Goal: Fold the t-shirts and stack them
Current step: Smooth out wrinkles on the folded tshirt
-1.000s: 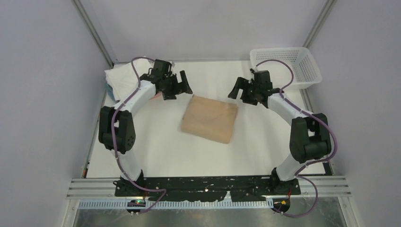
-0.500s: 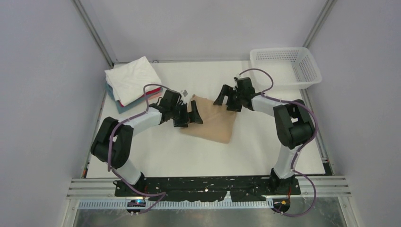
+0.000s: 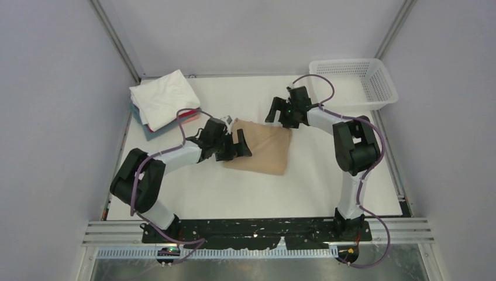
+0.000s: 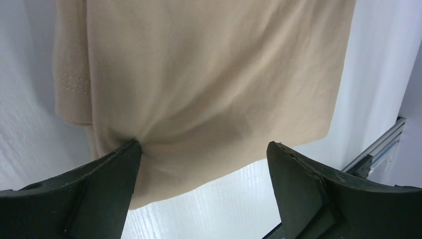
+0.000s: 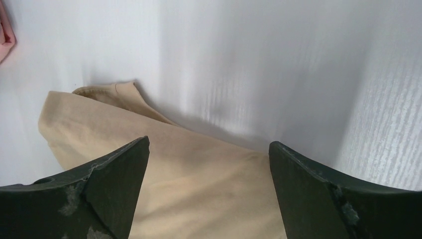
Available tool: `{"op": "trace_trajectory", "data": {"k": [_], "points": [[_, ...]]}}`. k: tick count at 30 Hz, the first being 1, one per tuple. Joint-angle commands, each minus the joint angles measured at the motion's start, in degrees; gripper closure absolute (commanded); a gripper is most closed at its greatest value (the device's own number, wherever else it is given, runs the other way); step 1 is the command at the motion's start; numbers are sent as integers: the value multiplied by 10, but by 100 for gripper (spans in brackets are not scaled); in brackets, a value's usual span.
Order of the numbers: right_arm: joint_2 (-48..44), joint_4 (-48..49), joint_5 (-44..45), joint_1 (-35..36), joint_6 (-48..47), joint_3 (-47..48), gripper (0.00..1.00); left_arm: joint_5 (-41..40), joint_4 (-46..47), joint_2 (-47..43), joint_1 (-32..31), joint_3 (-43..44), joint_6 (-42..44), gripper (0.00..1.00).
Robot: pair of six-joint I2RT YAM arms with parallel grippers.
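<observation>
While both arms bend low to the tan t-shirt (image 3: 266, 149), left fingers (image 4: 89, 194) spread, right fingers (image 5: 99, 194) spread.

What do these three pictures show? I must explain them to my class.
Two robot arms are bolted at the near edge of a white table. The wide picture comes from a fixed camera above; the other two come from a camera on each wrist, looking past its dark fingers. On the table lie a folded tan shirt, a stack of folded shirts far left, and a white basket far right. The left end effector and the right end effector stand open at the tan shirt's edges; one left finger touches the cloth, but nothing is held.
</observation>
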Motion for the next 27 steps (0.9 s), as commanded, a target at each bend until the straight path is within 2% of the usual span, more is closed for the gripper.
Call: {"op": "trace_trajectory", "data": {"k": [1, 6, 9, 11, 14, 16, 19, 23, 25, 27], "points": [[-73, -38, 7, -1, -42, 32, 5, -63, -42, -61, -42, -8, -12, 1], [-189, -39, 11, 3, -50, -18, 5, -113, -92, -139, -50, 8, -4, 0], [-277, 37, -13, 7, 5, -143, 5, -205, -160, -149, -46, 54, 0, 0], [-318, 102, -61, 9, 54, -223, 5, -214, -186, -126, -34, 101, 21, 0], [-367, 208, -131, 15, 117, -333, 5, -130, -160, -74, 2, 165, 37, 0], [-391, 240, -154, 23, 138, -383, 5, -77, -136, -32, 25, 200, 33, 0], [-408, 272, -187, 49, 143, -434, 5, 14, -94, 36, 44, 248, 34, 1], [-396, 335, -221, 61, 151, -492, 5, 82, -76, 124, 45, 300, 27, 0], [-379, 354, -220, 61, 146, -508, 5, 85, -69, 165, 47, 313, 17, 0], [-363, 361, -211, 61, 144, -519, 5, 55, -99, 198, 52, 335, 16, 0]]}}
